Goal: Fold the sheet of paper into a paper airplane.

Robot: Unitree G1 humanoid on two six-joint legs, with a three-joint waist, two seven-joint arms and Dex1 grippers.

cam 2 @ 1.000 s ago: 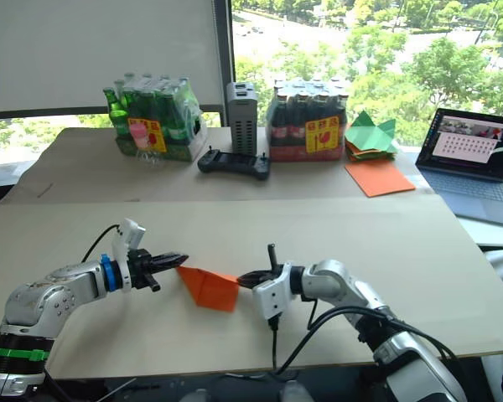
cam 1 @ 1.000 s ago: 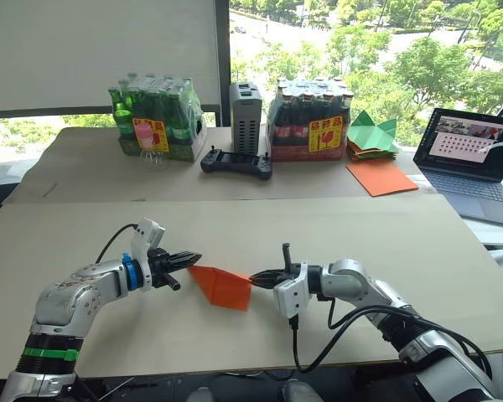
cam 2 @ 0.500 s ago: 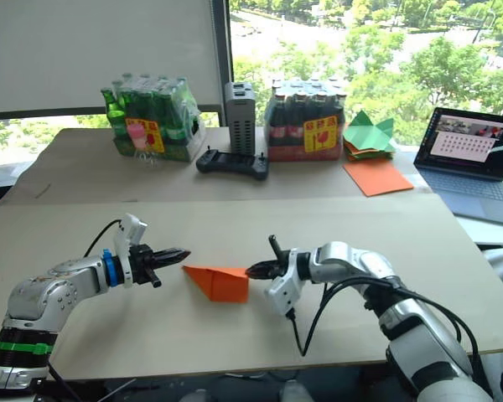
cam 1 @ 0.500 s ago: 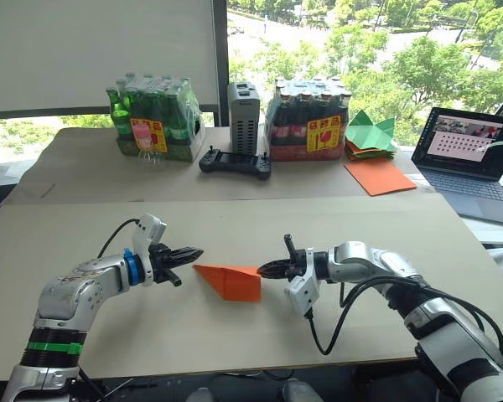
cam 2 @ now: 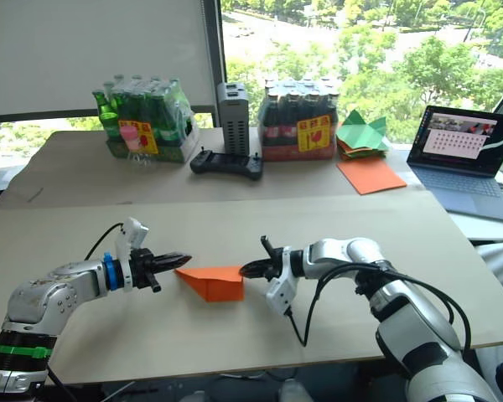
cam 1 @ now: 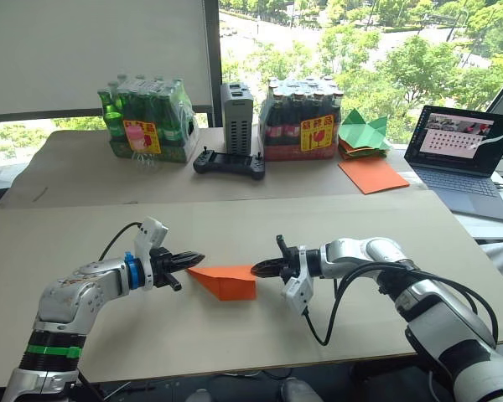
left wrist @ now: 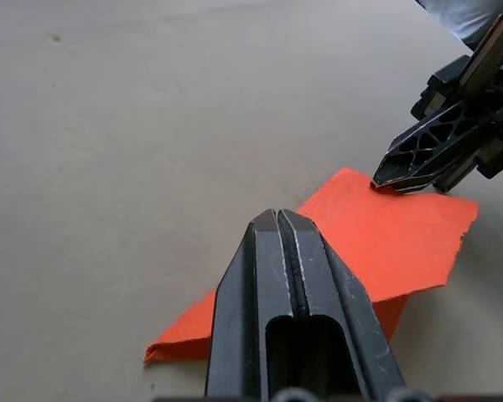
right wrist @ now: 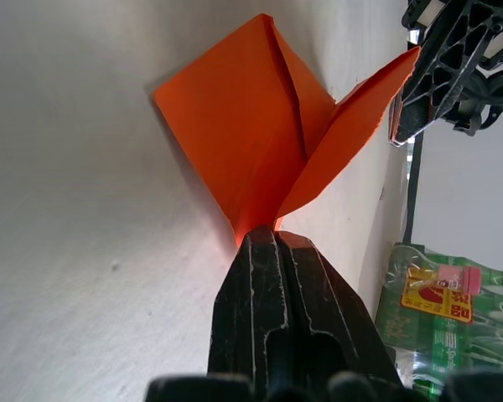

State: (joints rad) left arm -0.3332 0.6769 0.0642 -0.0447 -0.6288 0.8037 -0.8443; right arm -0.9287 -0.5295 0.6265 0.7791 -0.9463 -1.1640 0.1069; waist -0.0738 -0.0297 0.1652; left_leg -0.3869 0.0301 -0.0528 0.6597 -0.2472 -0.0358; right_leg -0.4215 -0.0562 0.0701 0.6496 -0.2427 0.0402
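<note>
**Right jaws pinched on the folded orange paper**

Both pairs of jaws are closed, but only the right pair on the paper airplane (cam 1: 226, 280): the left gripper (cam 1: 194, 260) is shut beside its pointed corner, the right gripper (cam 1: 256, 270) nips the opposite corner. That thin, bright orange piece sits between them on the near table (cam 1: 377, 243), folded into a pointed wedge with layered flaps, one flap standing up along a sharp crease.

This tabletop is a matte, pale beige board, plain and smooth. Behind it stands a second beige table (cam 1: 75, 159). On that one are a shrink-wrapped pack of green bottles (cam 1: 142, 119), a grey upright box (cam 1: 236, 107), a wrapped pack of dark bottles (cam 1: 302, 117), a black handheld controller (cam 1: 229, 163), a flat orange sheet (cam 1: 372, 174) and green paper shapes (cam 1: 362, 134) stacked just behind it. An open laptop (cam 1: 459, 151) stands to the right. Beyond are a window with green trees (cam 1: 386, 50) and a white blind (cam 1: 84, 50).
</note>
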